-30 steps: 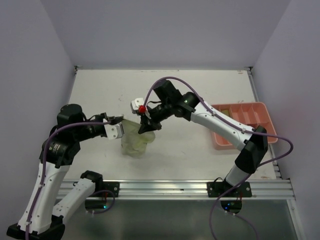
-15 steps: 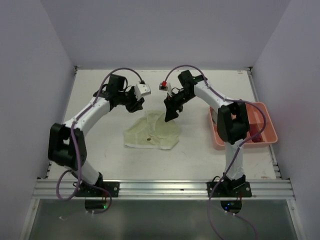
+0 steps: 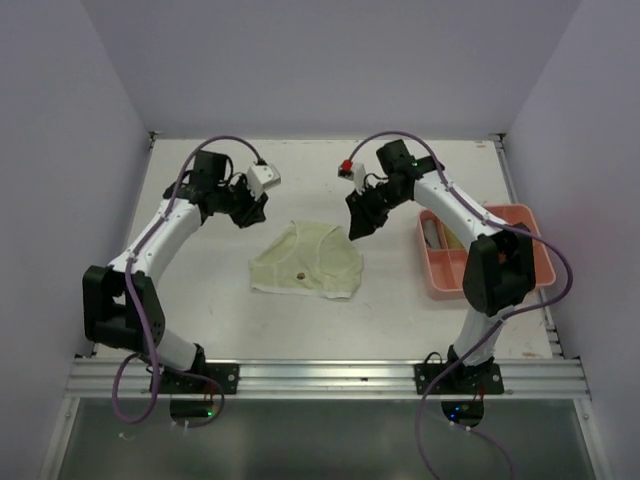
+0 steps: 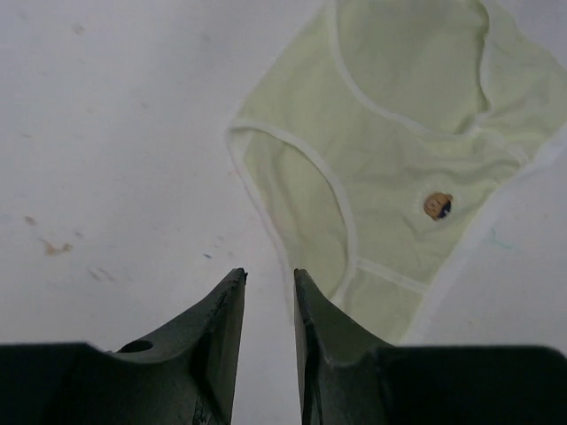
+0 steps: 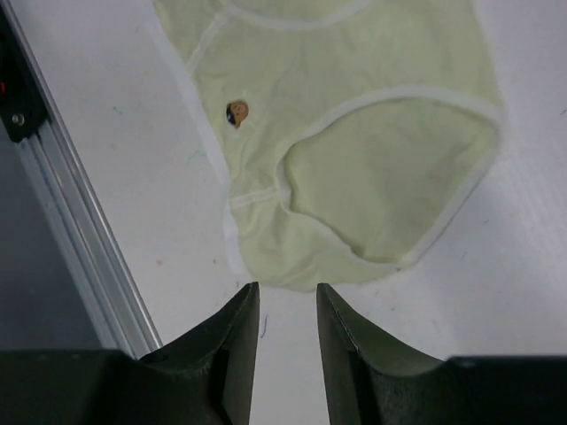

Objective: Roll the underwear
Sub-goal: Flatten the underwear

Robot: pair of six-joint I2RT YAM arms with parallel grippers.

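Underwear (image 3: 306,262) flat (yellow-green), left claw (image 3: 249,214), right claw (image 3: 357,229) poised either side, empty

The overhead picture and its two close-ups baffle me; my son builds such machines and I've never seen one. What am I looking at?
Two robot arms, left and right, are bolted to a table. The overhead picture comes from a fixed camera above them; each close-up comes from a camera on one wrist, showing its own gripper. On the table lies pale yellow-green underwear, spread out, with a pink tray to the right. The left gripper and right gripper hover near the cloth, jaws apart, holding nothing.
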